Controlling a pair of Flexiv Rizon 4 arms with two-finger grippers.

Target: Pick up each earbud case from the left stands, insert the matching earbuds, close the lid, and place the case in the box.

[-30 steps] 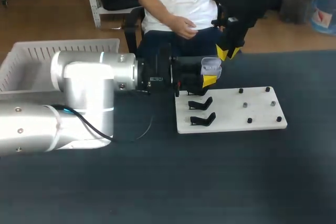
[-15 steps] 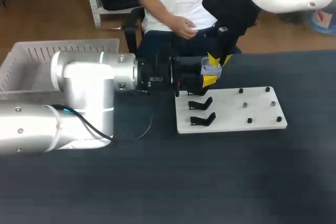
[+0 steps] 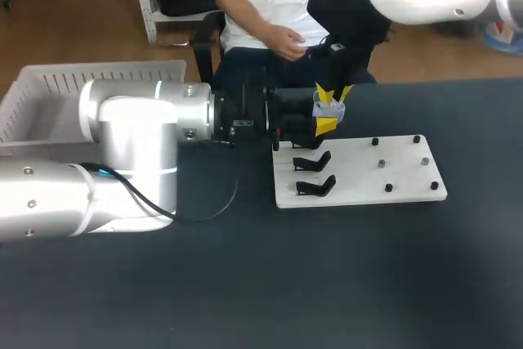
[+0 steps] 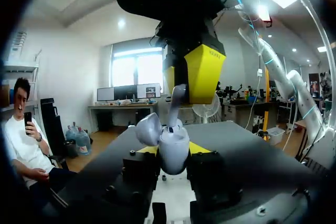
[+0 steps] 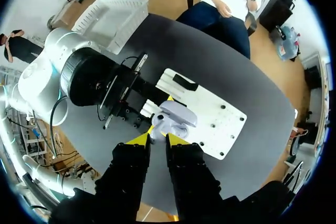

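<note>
My left gripper [image 3: 324, 123] holds a pale grey earbud case [image 3: 328, 109] above the back left corner of the white board [image 3: 384, 173]. In the left wrist view the case [image 4: 173, 148] sits between the yellow fingertips [image 4: 201, 147] with its lid [image 4: 149, 128] swung open. My right gripper [image 3: 333, 93] comes down from above, its tips just over the open case. It is shut on an earbud [image 4: 177, 95] whose lower end meets the case's opening. From the right wrist, the case [image 5: 177, 116] lies just ahead of the right gripper [image 5: 158, 138].
Three empty black stands [image 3: 313, 161] [image 3: 317, 186] sit on the board's left side, with small pegs [image 3: 382, 163] on its right side. A white basket [image 3: 49, 96] stands at the table's back left. My thick left arm [image 3: 131, 153] spans the table's left half.
My right gripper has moved left and down from above the board's back edge onto the open case. The left arm and the case have stayed still.
</note>
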